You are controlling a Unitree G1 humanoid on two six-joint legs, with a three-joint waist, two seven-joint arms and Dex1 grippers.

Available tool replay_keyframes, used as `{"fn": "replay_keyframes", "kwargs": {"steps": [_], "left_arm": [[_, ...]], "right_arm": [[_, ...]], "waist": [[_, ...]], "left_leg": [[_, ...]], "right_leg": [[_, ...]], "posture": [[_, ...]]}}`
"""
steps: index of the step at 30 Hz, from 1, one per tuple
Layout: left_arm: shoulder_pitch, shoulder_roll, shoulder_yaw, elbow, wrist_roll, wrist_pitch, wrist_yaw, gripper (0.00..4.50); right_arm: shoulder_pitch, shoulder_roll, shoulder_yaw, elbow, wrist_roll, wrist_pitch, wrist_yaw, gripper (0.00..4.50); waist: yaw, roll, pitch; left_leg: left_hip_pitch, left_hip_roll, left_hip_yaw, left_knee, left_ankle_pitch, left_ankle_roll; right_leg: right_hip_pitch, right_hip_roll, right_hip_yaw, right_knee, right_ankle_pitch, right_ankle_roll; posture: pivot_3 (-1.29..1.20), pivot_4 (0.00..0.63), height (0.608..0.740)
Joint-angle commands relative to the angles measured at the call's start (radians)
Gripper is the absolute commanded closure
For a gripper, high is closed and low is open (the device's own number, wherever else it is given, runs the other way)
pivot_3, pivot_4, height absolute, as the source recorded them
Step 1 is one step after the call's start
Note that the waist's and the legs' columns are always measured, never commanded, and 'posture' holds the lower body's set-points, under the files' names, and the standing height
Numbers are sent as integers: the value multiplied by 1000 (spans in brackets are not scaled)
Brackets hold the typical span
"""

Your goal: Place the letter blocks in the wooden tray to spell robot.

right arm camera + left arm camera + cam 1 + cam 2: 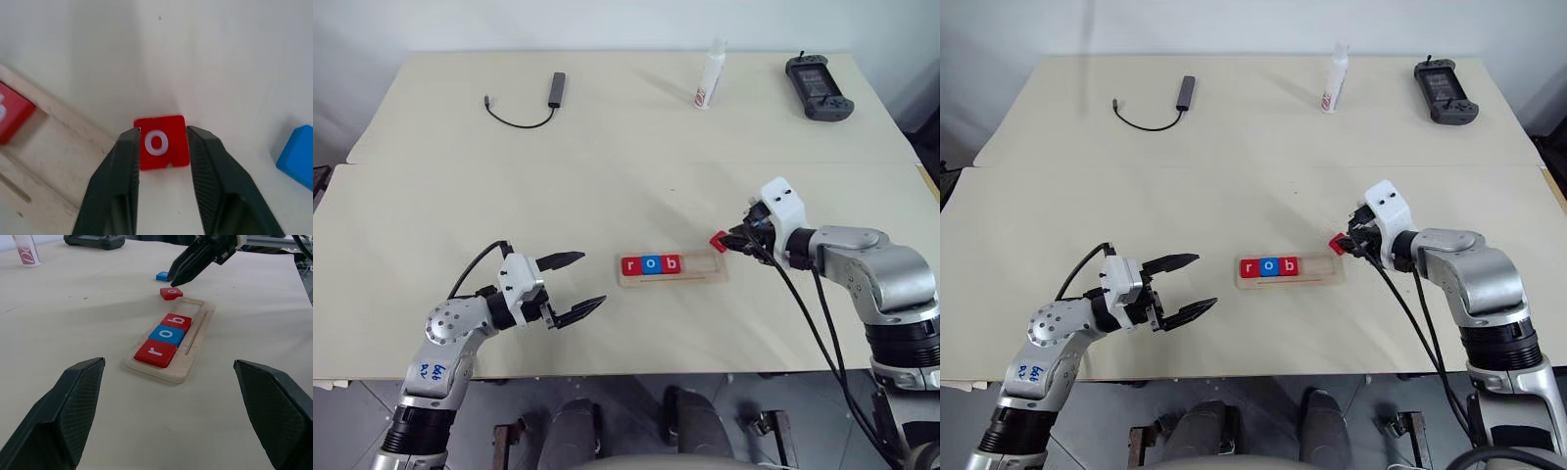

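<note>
Nearest me, at about seven o'clock in the head view, my left gripper [576,282] hangs just above the table with its two black fingers spread wide and nothing between them. At three o'clock of it lies the wooden tray [703,275], holding a red r block [630,264], a blue o block [651,263] and a red b block [673,262] touching in a row; the tray's right part is bare wood.

At the tray's far right corner, my right gripper [163,147] has its fingers close on either side of a red o block [159,145]; that block sits just outside the rim, and I cannot tell whether the fingers grip it or only flank it. A blue block [299,156] lies just beside it on the table.

Well away at the far edge: a black cable with an adapter [554,90] at eleven o'clock, a white bottle [709,78] at one, a dark handheld controller [818,87] at two. Nothing stands between my grippers and the tray.

The surface is pale cream board [460,196], with a seam running across it, and a white wall rises behind it.
</note>
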Motion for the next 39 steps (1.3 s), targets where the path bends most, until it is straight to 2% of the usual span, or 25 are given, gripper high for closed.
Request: {"fn": "replay_keyframes", "kwargs": {"steps": [1, 3, 15, 18, 22, 27, 32, 37, 39], "left_arm": [[-3, 7, 12, -34, -11, -5, -4, 0], [-3, 9, 15, -35, -11, -4, -2, 0], [14, 16, 28, -58, -13, 1, 14, 0], [16, 15, 29, -61, -12, 1, 18, 0], [16, 15, 28, -62, -12, 2, 21, 0], [3, 12, 23, -57, -11, 2, 20, 0], [-16, 11, 11, -46, -16, 2, 3, 0], [-55, 3, -16, -13, -30, 3, -49, 0], [-70, 1, -28, 6, -31, 6, -71, 0]], "right_arm": [[-21, -3, 9, 11, -19, -35, 14, 1741], [-35, 6, 19, 29, -24, -41, 15, 1079], [-93, 29, 50, 142, -63, -60, 21, 1079], [-103, 35, 49, 167, -70, -57, 18, 1638], [-110, 40, 47, 175, -72, -61, 26, 2994], [-109, 35, 26, 143, -60, -50, 30, 3052], [-74, 2, -60, 43, -19, 29, 9, 3052], [107, -16, -233, -205, 39, 224, -62, 3052], [182, 23, -301, -294, 51, 296, -109, 3052]], "waist": [[0, 0, 0], [0, 0, 0], [0, 0, 0], [0, 0, 0], [0, 0, 0], [0, 0, 0], [3, 0, 0], [19, 0, 0], [20, 0, 0]], "left_leg": [[0, 0, 0, 0, 0, 0], [0, 0, 0, 0, 0, 0], [0, 0, 0, 0, 0, 0], [0, 0, 0, 0, 0, 0], [0, 0, 0, 0, 0, 0], [0, 0, 0, 0, 0, 0], [0, 0, 0, 0, 0, 0], [-1, 0, -1, 0, 0, 0], [-1, 0, -1, -1, 0, 0]], "right_leg": [[0, 0, 0, 0, 0, 0], [0, 0, 0, 0, 0, 0], [0, 0, 0, 0, 0, 0], [0, 0, 0, 0, 0, 0], [0, 0, 0, 0, 0, 0], [0, 0, 0, 0, 0, 0], [0, 0, 0, 0, 0, 0], [0, 0, -2, -1, 0, 0], [0, 0, -1, -1, 0, 0]], "posture": [[0, 150, 740], [0, 150, 740], [0, 150, 740], [0, 150, 740], [0, 150, 740], [0, 150, 740], [0, 150, 740], [0, 150, 740], [0, 150, 740]]}}
